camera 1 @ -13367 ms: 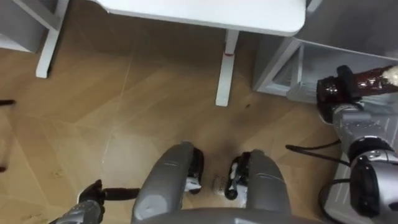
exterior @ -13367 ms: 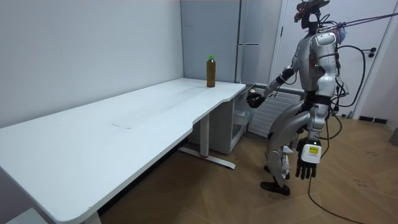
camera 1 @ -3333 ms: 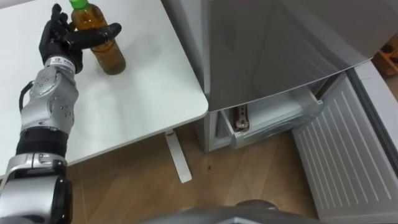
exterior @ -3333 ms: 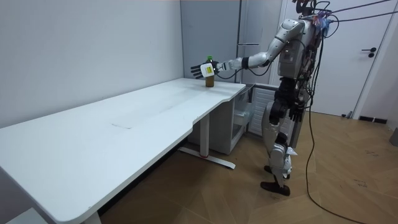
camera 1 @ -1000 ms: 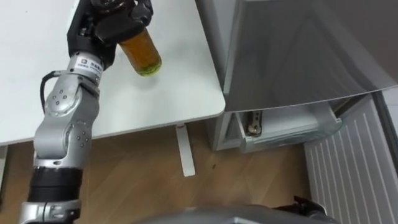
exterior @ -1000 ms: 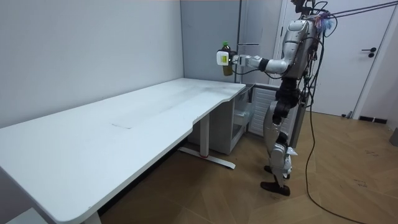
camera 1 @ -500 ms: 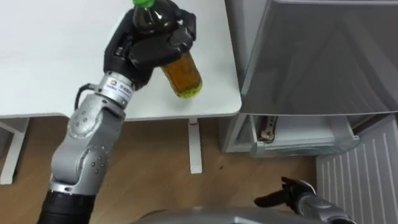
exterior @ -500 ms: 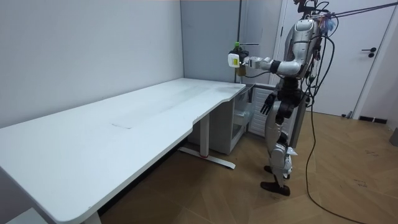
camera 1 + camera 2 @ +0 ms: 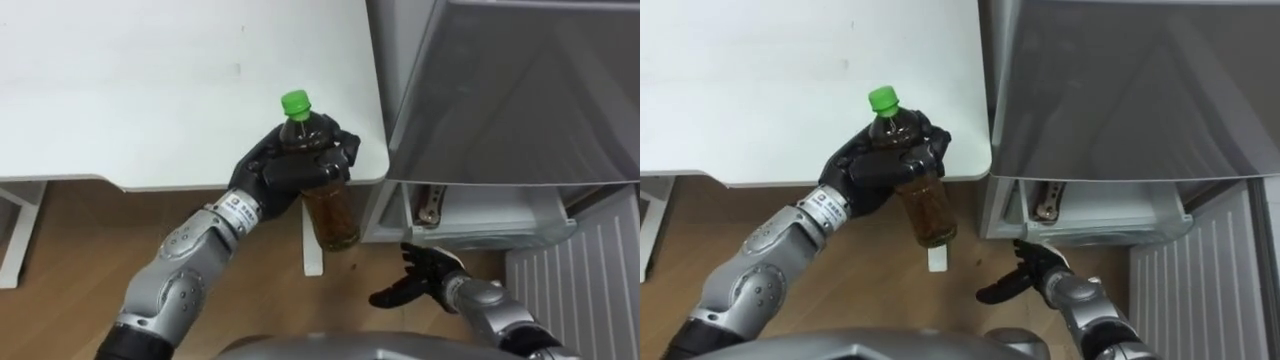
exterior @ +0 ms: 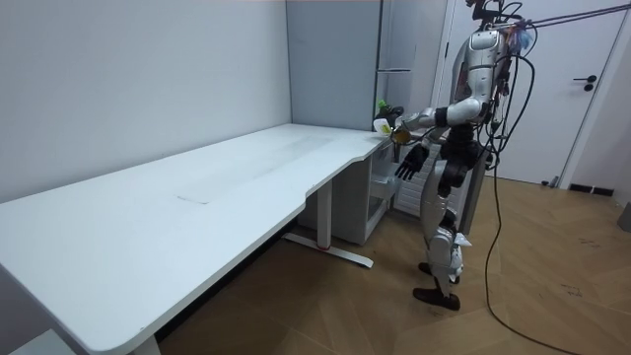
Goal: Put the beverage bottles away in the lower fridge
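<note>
Left hand clamped round bottle, just left of fridge; right hand spread before its open drawer. I judge: bottle lifted, stowing not yet done.

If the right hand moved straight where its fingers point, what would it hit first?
The right hand would probably meet the open grey fridge drawer first, though depth is unclear.

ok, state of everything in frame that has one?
bottle: cap on, held in the air past the edge of the table
left hand: shut round the bottle
right hand: open, holding nothing, low near the drawer
fridge drawer: pulled out
lower fridge door: swung open
</note>
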